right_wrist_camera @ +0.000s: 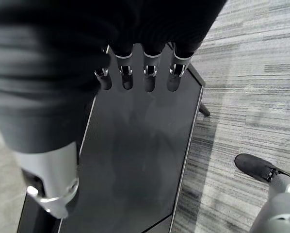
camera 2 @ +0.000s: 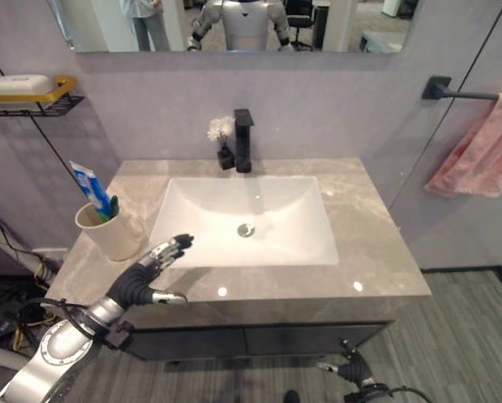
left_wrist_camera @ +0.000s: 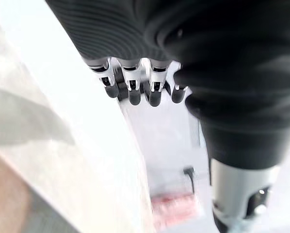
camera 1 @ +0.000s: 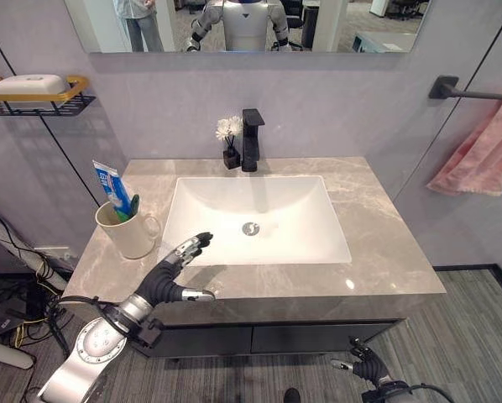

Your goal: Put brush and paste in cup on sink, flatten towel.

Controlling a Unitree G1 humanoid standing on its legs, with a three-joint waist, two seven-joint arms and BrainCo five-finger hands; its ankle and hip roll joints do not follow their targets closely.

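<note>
Brush and paste are already standing in the cup; the towel is waiting.

You are hovering the left robot hand (camera 1: 177, 267), fingers straight and empty, at the tabletop's (camera 1: 377, 243) lower left beside the cup (camera 1: 130, 231); the toothpaste (camera 1: 110, 188) print is unreadable. The right robot hand (camera 1: 367, 367), relaxed, is hanging at lower right, and the pink towel (camera 1: 484, 153) is drooping bunched at upper right.

Towel (camera 1: 483, 153) cut off at edge

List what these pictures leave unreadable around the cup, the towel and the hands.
- Toothbrush: just a green tip shows above the cup rim, beside the toothpaste; the cup wall hides the rest.
- Pink towel: cut off by the eye views' right edge.
- Right hand: low at the frame's bottom, small.
- Left hand: open over the counter.
</note>
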